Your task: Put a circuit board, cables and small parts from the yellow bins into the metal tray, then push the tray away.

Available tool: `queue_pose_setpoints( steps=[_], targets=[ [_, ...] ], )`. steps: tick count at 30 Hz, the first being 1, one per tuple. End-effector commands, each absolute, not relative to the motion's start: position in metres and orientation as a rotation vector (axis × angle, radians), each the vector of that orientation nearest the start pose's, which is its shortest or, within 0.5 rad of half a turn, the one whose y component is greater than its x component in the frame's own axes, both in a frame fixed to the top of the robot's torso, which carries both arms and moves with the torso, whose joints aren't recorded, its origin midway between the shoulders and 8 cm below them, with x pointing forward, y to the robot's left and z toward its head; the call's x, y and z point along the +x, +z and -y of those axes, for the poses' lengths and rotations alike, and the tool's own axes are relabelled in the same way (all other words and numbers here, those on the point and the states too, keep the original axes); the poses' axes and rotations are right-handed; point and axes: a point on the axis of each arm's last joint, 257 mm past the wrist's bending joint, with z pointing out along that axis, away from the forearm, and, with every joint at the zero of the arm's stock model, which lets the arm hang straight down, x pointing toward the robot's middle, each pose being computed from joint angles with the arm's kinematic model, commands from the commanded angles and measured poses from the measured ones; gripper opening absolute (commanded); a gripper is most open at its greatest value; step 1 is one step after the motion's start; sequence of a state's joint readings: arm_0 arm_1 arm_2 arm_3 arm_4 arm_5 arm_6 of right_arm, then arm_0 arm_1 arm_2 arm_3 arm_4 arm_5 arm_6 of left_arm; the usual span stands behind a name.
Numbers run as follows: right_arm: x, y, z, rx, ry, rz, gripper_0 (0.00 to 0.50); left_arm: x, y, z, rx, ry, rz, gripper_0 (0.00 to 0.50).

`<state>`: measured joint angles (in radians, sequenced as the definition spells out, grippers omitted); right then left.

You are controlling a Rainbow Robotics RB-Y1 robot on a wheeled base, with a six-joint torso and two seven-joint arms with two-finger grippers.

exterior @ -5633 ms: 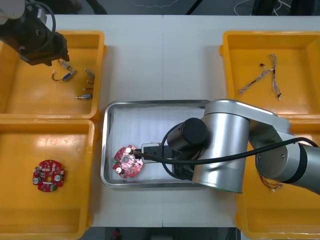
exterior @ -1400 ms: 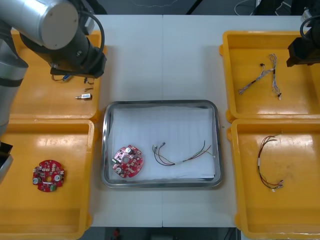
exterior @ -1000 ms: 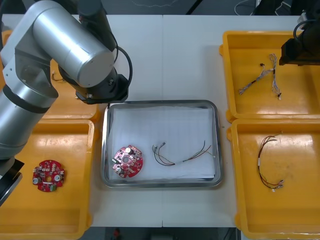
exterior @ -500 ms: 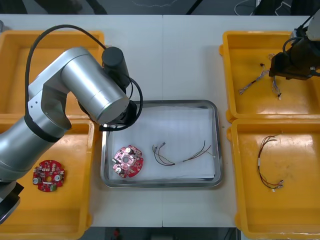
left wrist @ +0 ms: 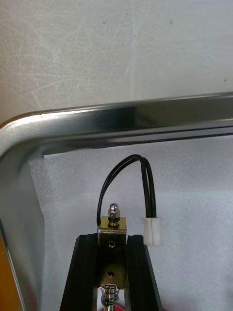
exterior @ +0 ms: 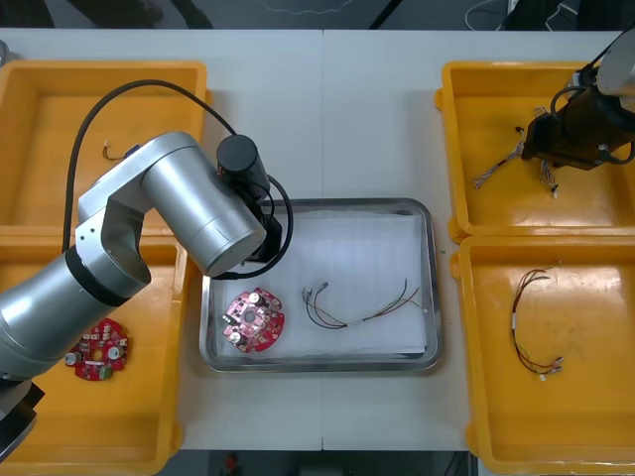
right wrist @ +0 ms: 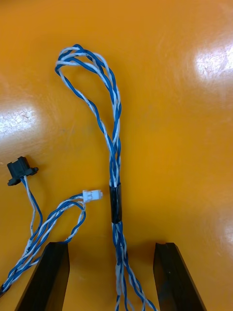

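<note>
**Small part arriving over tray, right side lining up on next cable**

On the left: swung out of the far left yellow bin (exterior: 60, 119) within the last second and a half, now over the metal tray (exterior: 422, 213) at its far left corner. Left jaws clamped narrow on a small metal part (left wrist: 112, 228), with a black wire loop (left wrist: 124, 180) and white plug (left wrist: 153, 231) attached. Held above the tray's white inside, just within the rim. Not yet let go, by the look of it.

On the right: gone from the tray since laying a cable (exterior: 362, 312) beside the circuit board (exterior: 254, 320), and now down in the far right yellow bin (exterior: 466, 99). Right jaws spread wide, straddling the twisted blue and white cable (right wrist: 114, 160), with its black sleeve (right wrist: 115, 204) just ahead of the fingers (right wrist: 48, 277). Not closed on it.

For the task: board and one cable already in. Small part probably next, needing only a release. Twisted cable likely after that, once gripped. Tray push still to come. Possible snag of the wire loop on the left jaws at release.
</note>
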<state>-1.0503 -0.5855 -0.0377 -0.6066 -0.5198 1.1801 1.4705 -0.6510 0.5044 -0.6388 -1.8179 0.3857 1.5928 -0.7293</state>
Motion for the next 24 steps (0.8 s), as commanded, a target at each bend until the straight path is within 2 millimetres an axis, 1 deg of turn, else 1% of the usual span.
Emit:
queue_pose_setpoints(
  steps=[1,2,3,4,5,6,7,8,9,11,12,13,14,15,20,22,24],
  targets=[
    [0.648,-0.191,0.367,0.338,0.097,-2.518,0.500,0.483,-0.260,-0.115,-0.020,0.007,-2.562,0.008],
    [0.647,-0.193,0.368,0.336,0.094,-2.518,0.500,0.483,-0.261,-0.115,-0.021,0.008,-2.562,0.020],
    [0.647,-0.195,0.368,0.337,0.094,-2.517,0.500,0.483,-0.261,-0.115,-0.023,0.008,-2.562,0.075],
    [0.647,-0.198,0.371,0.337,0.089,-2.516,0.484,0.483,-0.261,-0.115,-0.025,0.007,-2.562,0.187],
    [0.646,-0.200,0.370,0.333,0.088,-2.519,0.468,0.483,-0.261,-0.115,-0.027,0.007,-2.562,0.255],
    [0.645,-0.202,0.372,0.330,0.080,-2.524,0.431,0.483,-0.260,-0.116,-0.030,0.009,-2.562,0.398],
    [0.643,-0.205,0.373,0.332,0.078,-2.528,0.366,0.484,-0.260,-0.117,-0.032,0.010,-2.560,0.495],
    [0.644,-0.204,0.372,0.329,0.077,-2.525,0.329,0.484,-0.260,-0.116,-0.034,0.009,-2.559,0.500],
    [0.643,-0.205,0.373,0.331,0.076,-2.526,0.261,0.484,-0.259,-0.116,-0.035,0.009,-2.555,0.500],
    [0.642,-0.209,0.374,0.335,0.080,-2.529,0.153,0.485,-0.256,-0.116,-0.036,0.005,-2.547,0.500],
    [0.642,-0.210,0.373,0.334,0.081,-2.530,0.130,0.486,-0.254,-0.114,-0.034,0.000,-2.544,0.500],
    [0.641,-0.211,0.375,0.337,0.079,-2.532,0.070,0.485,-0.252,-0.114,-0.035,-0.004,-2.542,0.500],
    [0.640,-0.213,0.376,0.338,0.076,-2.533,0.044,0.485,-0.251,-0.115,-0.038,-0.003,-2.541,0.500],
    [0.640,-0.213,0.376,0.338,0.074,-2.531,0.006,0.485,-0.248,-0.113,-0.036,-0.010,-2.537,0.500],
    [0.638,-0.213,0.379,0.337,0.064,-2.540,0.000,0.480,-0.223,-0.109,-0.041,-0.053,-2.525,0.500],
    [0.636,-0.206,0.382,0.329,0.049,-2.544,0.000,0.475,-0.206,-0.108,-0.031,-0.071,-2.519,0.500],
    [0.634,-0.199,0.385,0.324,0.034,-2.553,0.000,0.471,-0.193,-0.109,-0.019,-0.074,-2.521,0.500]
  ],
)
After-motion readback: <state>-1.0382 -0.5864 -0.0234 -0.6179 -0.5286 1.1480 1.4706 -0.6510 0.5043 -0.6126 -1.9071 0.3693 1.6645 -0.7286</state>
